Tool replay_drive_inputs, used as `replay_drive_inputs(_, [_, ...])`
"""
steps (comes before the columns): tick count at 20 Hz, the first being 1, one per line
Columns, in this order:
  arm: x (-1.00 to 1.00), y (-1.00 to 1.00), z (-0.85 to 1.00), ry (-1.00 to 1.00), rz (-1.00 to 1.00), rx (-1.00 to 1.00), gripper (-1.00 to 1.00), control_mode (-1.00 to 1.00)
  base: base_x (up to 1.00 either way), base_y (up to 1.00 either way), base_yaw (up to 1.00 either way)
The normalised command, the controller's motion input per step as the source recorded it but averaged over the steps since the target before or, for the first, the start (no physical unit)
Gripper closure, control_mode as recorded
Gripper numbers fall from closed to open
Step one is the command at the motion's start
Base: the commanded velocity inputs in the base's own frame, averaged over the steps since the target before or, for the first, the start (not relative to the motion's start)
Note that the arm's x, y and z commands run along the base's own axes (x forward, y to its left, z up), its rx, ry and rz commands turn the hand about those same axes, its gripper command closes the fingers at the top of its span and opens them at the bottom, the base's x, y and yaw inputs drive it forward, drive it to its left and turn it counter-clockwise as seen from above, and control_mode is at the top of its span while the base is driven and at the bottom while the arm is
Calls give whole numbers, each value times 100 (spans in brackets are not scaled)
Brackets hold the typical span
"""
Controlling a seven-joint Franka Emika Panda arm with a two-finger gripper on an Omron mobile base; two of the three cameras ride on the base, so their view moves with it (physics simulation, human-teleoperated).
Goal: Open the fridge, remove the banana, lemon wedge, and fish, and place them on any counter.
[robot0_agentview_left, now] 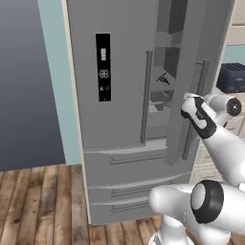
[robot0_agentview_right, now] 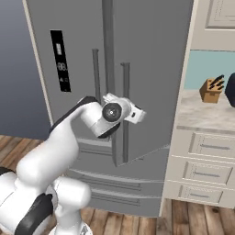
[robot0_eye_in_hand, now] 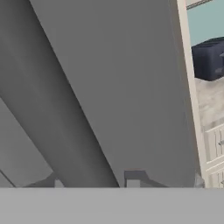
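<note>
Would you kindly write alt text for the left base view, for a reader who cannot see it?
A grey fridge stands with its right door swung partly open, showing shelves and a small dark fish inside. The white robot arm reaches up from the lower right to that door's handle. Wood floor lies below.

both base views facing fridge point(robot0_agentview_left: 119, 95)

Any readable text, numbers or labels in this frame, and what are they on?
"88": pale two-digit readout on the black display panel of the fridge.
Small icons above and below that readout: too blurred to read.
Same panel in the right base view: marks too small to read.
No other text shows.
</note>
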Motion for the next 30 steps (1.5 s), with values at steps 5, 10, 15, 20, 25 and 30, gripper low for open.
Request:
replay_drive_inputs(5, [-100, -100, 0, 5, 0, 0, 100, -100, 0, 0, 0])
replay_drive_inputs(10, [-100, -100, 0, 5, 0, 0, 100, -100, 0, 0, 0])
replay_drive_inputs(15, [-54, -40, 0, 0, 7, 0, 100, -100, 0, 0, 0])
replay_drive_inputs(20, [-21, 4, 0, 0, 11, 0, 100, -100, 0, 0, 0])
replay_drive_inputs(25, [-29, 58, 18, -1, 1, -6, 100, -100, 0, 0, 0])
replay_drive_inputs(30, [-15, 96, 44, 10, -4, -14, 100, -100, 0, 0, 0])
